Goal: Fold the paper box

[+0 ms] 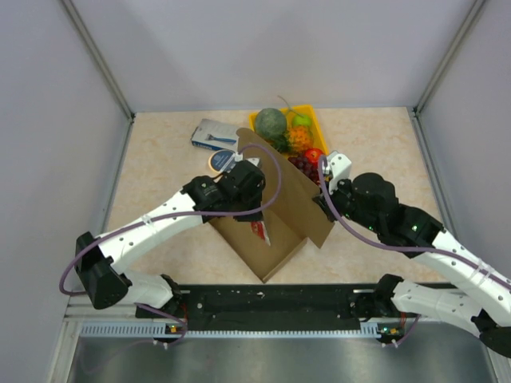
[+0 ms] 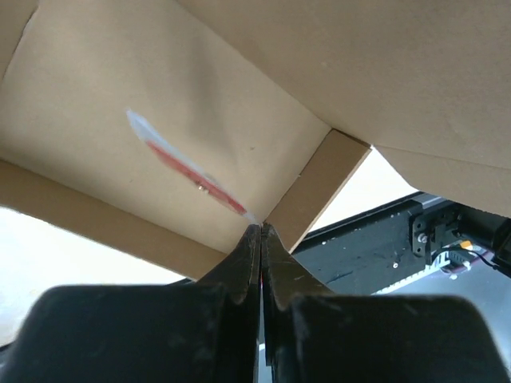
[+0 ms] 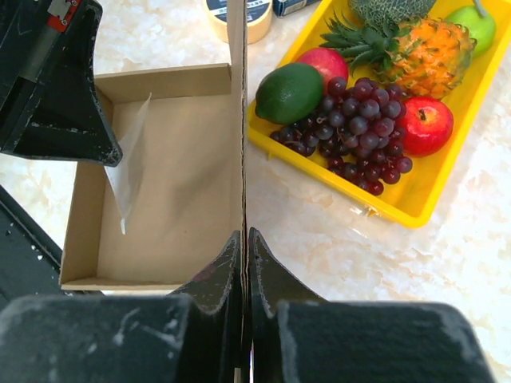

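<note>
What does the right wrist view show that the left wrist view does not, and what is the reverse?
Only the right wrist view shows the yellow tray with grapes, and the right fingers pinching the box by its upright panel. Only the left wrist view shows the red stripe on the strip. Both show the box floor with a thin strip above it.

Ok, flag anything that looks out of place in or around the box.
One thing: a red and white packet hangs from the left gripper over the floor of the paper box. It is pinched in the shut left fingers, over a box that is being folded. The fruit sits tidily in the yellow tray; nothing is spilled.
</note>
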